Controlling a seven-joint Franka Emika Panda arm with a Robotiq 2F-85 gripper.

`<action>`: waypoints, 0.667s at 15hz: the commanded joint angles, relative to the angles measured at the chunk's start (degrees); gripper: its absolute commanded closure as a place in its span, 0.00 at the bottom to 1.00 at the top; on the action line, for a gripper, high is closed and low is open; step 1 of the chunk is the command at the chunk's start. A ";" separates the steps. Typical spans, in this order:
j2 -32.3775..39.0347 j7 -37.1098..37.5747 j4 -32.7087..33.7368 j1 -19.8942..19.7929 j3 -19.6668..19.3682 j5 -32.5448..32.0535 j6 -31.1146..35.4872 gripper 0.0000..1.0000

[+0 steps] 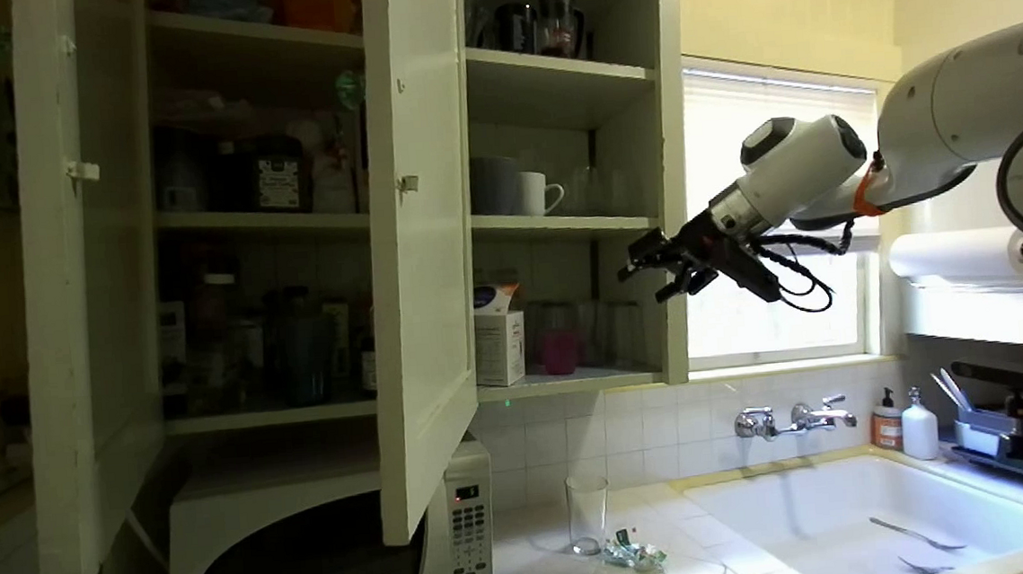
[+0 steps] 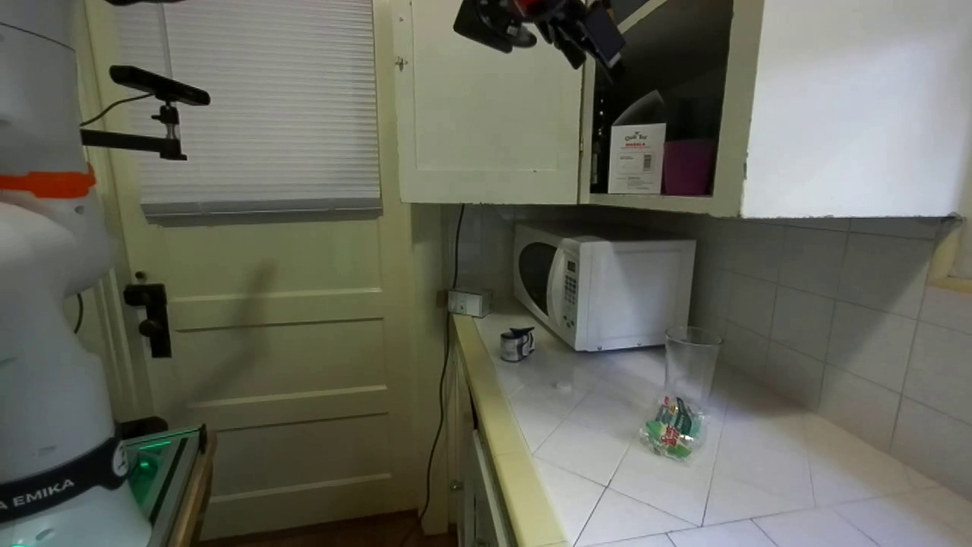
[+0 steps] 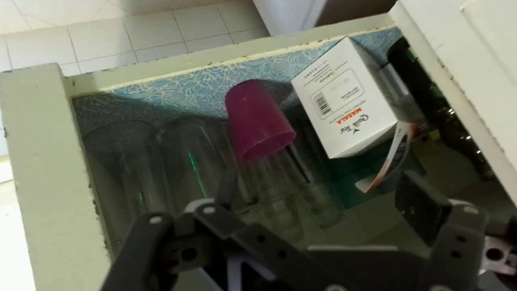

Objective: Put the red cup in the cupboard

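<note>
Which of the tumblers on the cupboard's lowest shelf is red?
The pinkish-red cup beside the white box; the glasses near it look colourless.

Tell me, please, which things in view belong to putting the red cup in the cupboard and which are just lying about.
Part of the job:
cupboard, standing open
red cup, already upright inside it
gripper, open, holding nothing

Just lying about:
tea box, beside the cup
white mug, higher in the cupboard
microwave
tall glass, on the counter
crumpled packet, by the glass
</note>
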 commanded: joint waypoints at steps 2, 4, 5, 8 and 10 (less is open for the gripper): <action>4.04 0.91 9.00 5.09 -4.07 -7.60 11.23 0.00; 6.74 2.70 14.29 7.60 -4.65 -11.93 15.97 0.00; 6.24 -1.99 8.53 13.80 -10.76 -8.60 10.79 0.00; 5.28 -0.41 9.21 11.34 -7.21 -7.88 9.54 0.00; 6.00 -0.07 9.39 12.45 -7.37 -7.88 9.52 0.00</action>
